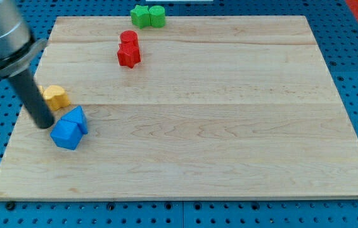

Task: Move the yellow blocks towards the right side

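A yellow block point(56, 97) lies near the board's left edge, partly hidden behind my rod; its shape is unclear. My tip point(43, 125) rests on the board just below and left of it, close to the blue blocks. Two blue blocks sit together right of the tip: a triangular one point(77, 118) and a cube-like one point(65, 135). Only one yellow piece shows clearly.
Two red blocks point(128, 49) stand together at the upper middle-left. Two green blocks point(148, 16) sit at the board's top edge. The wooden board point(229, 126) lies on a blue perforated table. The arm's grey body fills the upper left corner.
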`<act>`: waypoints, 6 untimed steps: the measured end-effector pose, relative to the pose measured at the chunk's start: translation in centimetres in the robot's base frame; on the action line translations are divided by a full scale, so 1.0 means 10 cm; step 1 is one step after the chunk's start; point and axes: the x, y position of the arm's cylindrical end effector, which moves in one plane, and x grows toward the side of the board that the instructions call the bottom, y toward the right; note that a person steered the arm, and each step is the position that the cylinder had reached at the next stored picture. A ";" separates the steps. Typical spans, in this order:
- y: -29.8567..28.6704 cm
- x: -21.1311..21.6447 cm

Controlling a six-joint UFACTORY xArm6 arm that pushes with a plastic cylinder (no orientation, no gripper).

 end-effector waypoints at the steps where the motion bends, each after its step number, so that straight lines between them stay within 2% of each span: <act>1: -0.52 0.01; 2: -0.54 -0.01; 4: -0.52 -0.66; 6: 0.37 -0.64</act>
